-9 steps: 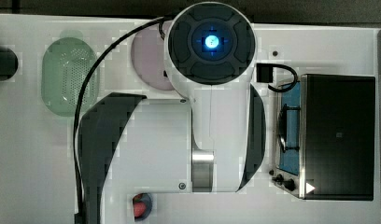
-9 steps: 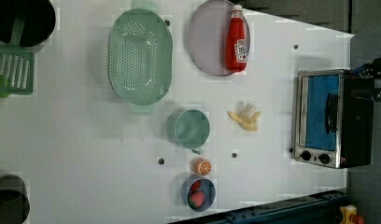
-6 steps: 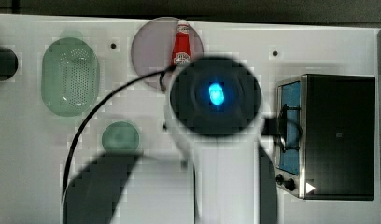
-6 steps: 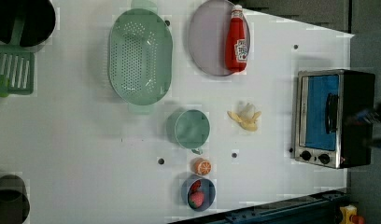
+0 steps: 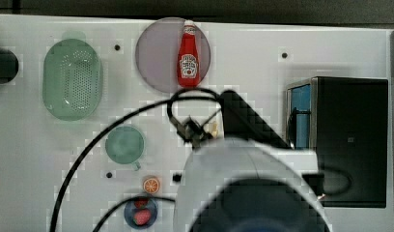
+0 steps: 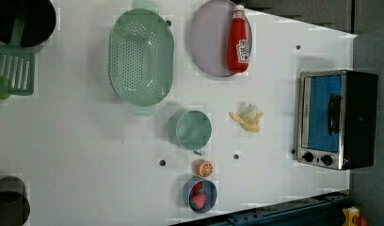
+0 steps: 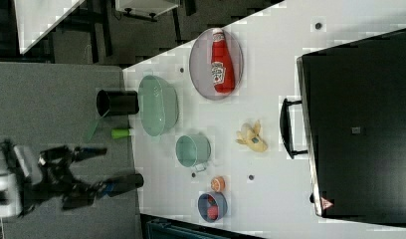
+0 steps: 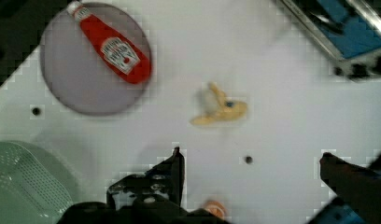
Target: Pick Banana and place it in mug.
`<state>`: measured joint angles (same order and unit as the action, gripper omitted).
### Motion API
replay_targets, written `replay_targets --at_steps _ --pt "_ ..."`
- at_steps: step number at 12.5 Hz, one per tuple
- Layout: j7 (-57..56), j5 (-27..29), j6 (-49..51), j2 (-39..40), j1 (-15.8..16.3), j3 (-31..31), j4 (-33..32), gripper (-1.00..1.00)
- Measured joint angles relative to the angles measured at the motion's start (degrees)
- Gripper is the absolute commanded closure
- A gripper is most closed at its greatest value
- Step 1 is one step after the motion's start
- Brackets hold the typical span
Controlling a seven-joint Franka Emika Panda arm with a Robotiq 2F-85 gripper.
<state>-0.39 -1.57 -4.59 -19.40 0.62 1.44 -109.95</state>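
Jaws wide open, nothing held. In the wrist view the gripper [image 8: 251, 163] hangs over bare table [image 8: 282, 93], with one finger [image 8: 172, 172] and the other spread far apart and the banana [image 8: 220, 109] lying on the table beyond them, untouched.

Banana [image 6: 248, 119] in the left view: peeled, pale yellow, flat on the white table [image 6: 77, 141], between the mug [image 6: 193, 130] and the toaster oven [image 6: 336, 118], apart from both. The right view gives the same layout: banana [image 7: 252, 136] between mug [image 7: 192, 150] and the oven's handle side [image 7: 355, 119].

Mug: dull green, upright, open mouth showing nothing inside, small handle stub pointing toward the orange slice [image 6: 204, 168]. In the top view the mug [image 5: 124, 144] sits at the top view's left of the arm's white body [image 5: 243, 188], which covers most of the banana spot; a pale bit shows by the wrist hardware.

Other items:
- green perforated colander [image 6: 141, 57], just beside the mug, on the side away from the orange slice
- ketchup bottle [image 6: 238, 40] lying on a grey plate [image 6: 209, 42]
- blue bowl [image 6: 200, 195] with strawberries, next to the orange slice, near the table edge
- black cable [image 5: 89, 159] looping from the arm across the table in the top view
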Motion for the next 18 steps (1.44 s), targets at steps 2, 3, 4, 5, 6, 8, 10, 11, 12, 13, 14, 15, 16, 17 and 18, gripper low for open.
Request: replay_targets --at_steps 2,3,4,5,6,8,10,11,12,13,14,15,16,17,18 --pt "-0.35 0.5 -5.33 2.59 0.09 0.39 -5.88 -1.0" --pt "-1.56 1.43 -8.93 4.8 0.1 0.67 -9.46 -1.0" --pt "-3.46 0.65 -12.67 7.36 0.08 0.99 -13.04 -1.0" --pt "-5.33 0.44 -16.43 9.98 0.01 1.54 -16.17 -1.0" --pt "-7.53 0.99 -19.47 12.24 -0.27 2.05 -19.19 -1.0" --pt "-11.87 1.79 -23.94 16.98 -1.45 1.31 -23.11 -1.0" --pt "-15.99 1.77 -27.19 21.08 -1.19 1.17 -23.89 -1.0" --pt "-17.51 1.02 -29.37 22.3 -1.16 0.76 -23.89 -1.0" --pt "-18.73 0.97 -31.55 23.0 -0.82 0.73 -24.0 -1.0" --pt "-20.16 1.04 -34.72 23.73 -0.71 0.85 -24.56 -1.0" --pt "-21.33 1.14 -38.66 24.94 -0.65 1.16 -25.23 -1.0" --pt "-21.54 1.11 -42.32 26.66 -0.7 1.19 -25.35 -1.0" --pt "-21.56 1.26 -44.2 28.79 -0.63 1.02 -24.9 -1.0" --pt "-21.56 1.49 -47.39 31.56 -0.62 0.61 -24.34 -1.0" --pt "-21.56 1.57 -49.6 34.31 -0.45 0.33 -24.45 -1.0"
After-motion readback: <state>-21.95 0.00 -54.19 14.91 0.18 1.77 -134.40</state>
